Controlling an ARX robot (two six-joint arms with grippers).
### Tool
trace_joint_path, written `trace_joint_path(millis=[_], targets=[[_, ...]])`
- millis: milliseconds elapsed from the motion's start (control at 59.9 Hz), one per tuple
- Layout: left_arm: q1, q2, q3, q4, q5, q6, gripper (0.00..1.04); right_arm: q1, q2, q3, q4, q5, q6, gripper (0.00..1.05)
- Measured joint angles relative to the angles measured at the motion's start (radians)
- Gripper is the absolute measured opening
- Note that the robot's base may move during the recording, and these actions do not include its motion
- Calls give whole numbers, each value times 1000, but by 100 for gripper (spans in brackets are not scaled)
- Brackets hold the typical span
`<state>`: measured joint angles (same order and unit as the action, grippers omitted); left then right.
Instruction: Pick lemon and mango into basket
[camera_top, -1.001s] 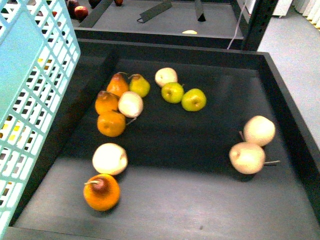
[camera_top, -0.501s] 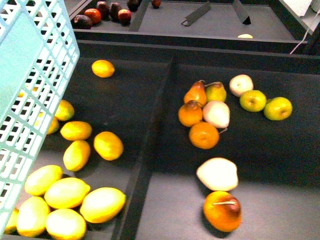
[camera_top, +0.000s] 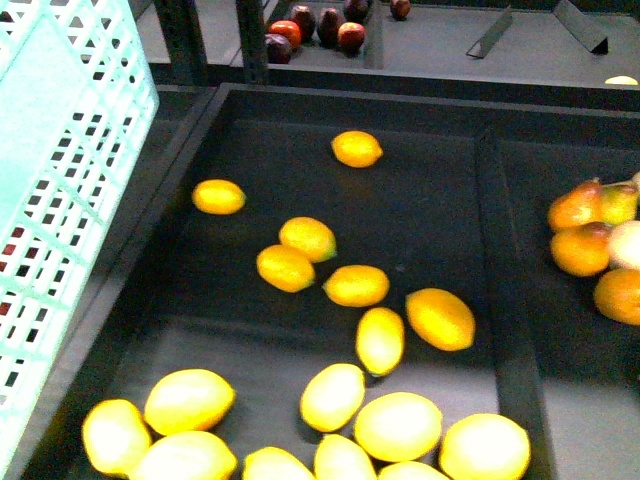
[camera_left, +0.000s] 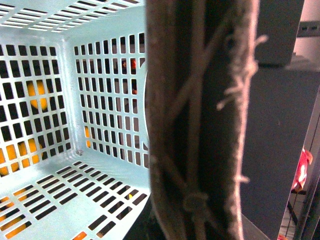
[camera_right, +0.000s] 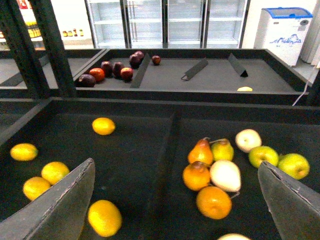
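On the far left the pale blue basket (camera_top: 60, 200) hangs tilted above the edge of the black tray (camera_top: 350, 95). Through the left wrist camera I see no fruit inside it yet. A brown thing (camera_left: 200, 125) wound with string fills the middle of that view, so I cannot tell if the left claw is open or closed. Next come the lemons (camera_top: 398, 425). They lie all over the tray, and the bright ones at the near end are packed together and touching. I cannot pick out a mango for sure, because the darker yellow ones further back look oval too. The right claw (camera_right: 176, 162) is spread wide with nothing in it, high over the trays, and its grey fingers (camera_right: 65, 200) are far apart. Here is what could go wrong. Lemons are smooth and round, so one could slip out or roll off when a finger bumps it. In the crowded end the claw could push the neighbours or pinch two at once. Because the basket leans, a dropped lemon might miss it or roll back out. A low wall (camera_top: 500, 250) closes the tray on the right. Past it sit pears and oranges (camera_top: 580, 245), which are easy to grab by mistake. Dark apples (camera_top: 320, 25) lie far back, out of the way.
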<state>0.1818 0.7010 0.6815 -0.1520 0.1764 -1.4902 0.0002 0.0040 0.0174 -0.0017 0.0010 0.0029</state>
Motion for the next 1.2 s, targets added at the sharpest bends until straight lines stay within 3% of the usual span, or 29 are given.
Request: trace_joint_path(millis=[1202], targets=[[4,7,0,0,-17,2,5,-1,-1,0,0,-8,0,96]])
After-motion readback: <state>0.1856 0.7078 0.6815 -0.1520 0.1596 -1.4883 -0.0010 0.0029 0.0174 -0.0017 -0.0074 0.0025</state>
